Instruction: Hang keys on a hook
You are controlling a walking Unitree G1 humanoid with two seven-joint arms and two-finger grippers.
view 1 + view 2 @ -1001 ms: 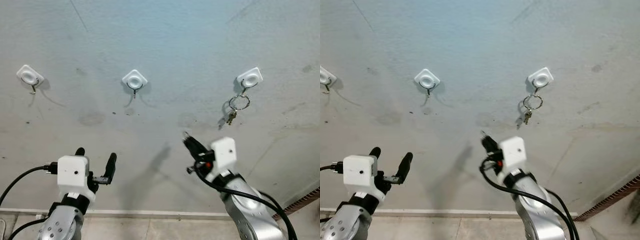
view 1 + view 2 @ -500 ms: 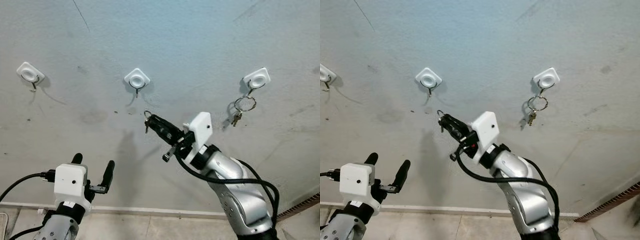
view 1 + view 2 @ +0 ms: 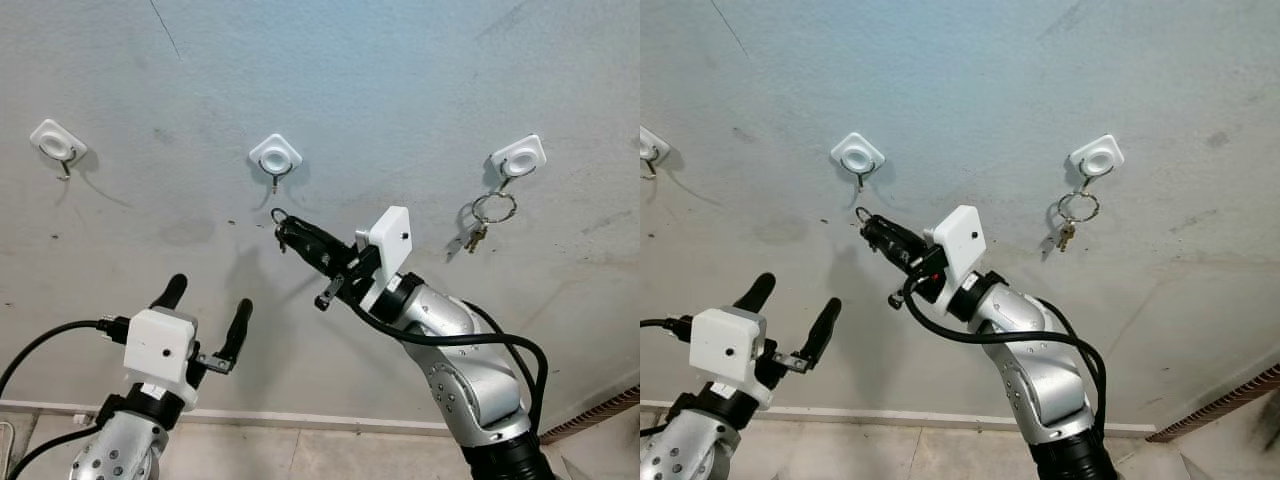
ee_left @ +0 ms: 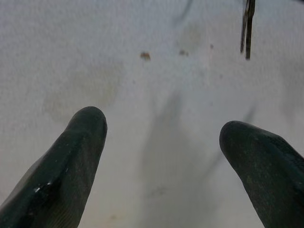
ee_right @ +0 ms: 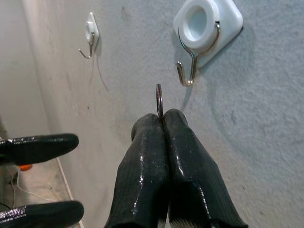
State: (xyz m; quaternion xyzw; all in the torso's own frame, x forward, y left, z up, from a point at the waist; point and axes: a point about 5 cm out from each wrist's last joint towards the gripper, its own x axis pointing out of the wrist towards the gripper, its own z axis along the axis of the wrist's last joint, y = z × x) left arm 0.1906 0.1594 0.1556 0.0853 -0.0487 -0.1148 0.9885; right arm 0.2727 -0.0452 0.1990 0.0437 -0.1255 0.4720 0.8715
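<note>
Three white hooks sit in a row on the grey wall. My right gripper [image 3: 287, 233] is shut on a metal key ring [image 3: 278, 216], held just below the middle hook [image 3: 275, 158]. In the right wrist view the key ring [image 5: 159, 98] stands edge-on above my shut fingertips [image 5: 176, 124], a little short of the middle hook's [image 5: 191, 71] metal bend. The keys hang below the fingertips. My left gripper [image 3: 205, 305] is open, low on the left, holding nothing.
The right hook [image 3: 518, 157] carries another ring of keys [image 3: 482, 216]. The left hook [image 3: 55, 143] holds nothing. A white skirting strip [image 3: 330, 421] runs along the foot of the wall. Bare wall lies between the hooks.
My right gripper has moved up and left with the key ring, closing on the middle hook. My left gripper has risen a little.
</note>
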